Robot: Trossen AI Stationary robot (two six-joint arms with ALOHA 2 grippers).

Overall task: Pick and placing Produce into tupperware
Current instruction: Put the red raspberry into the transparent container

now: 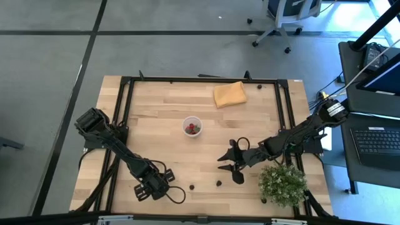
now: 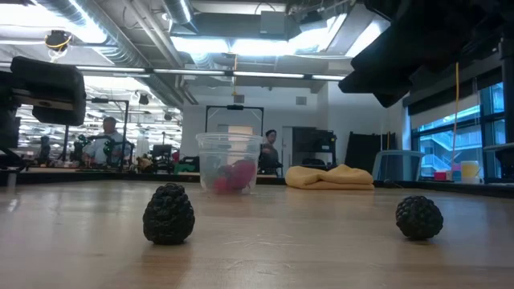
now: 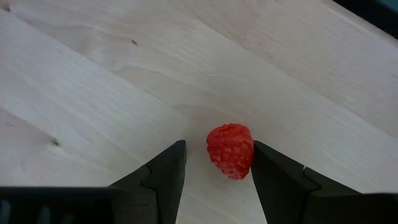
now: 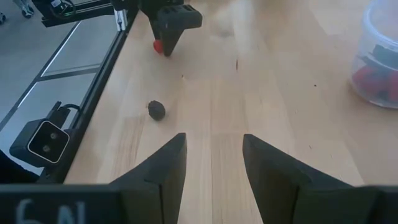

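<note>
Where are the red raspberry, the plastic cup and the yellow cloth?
red raspberry (image 3: 230,150): left wrist view, middle of berry.
plastic cup (image 1: 192,127): high view, rim.
yellow cloth (image 1: 229,94): high view, centre of fold.

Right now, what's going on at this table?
The left pincer sits low at the table's near left edge, fingers open around a small red raspberry lying on the wood, not yet closed on it. The right pincer hovers open near mid-table, holding nothing. The small round translucent plastic cup already holds some red pieces. Two dark blackberries remain loose on the wooden tabletop.
</note>
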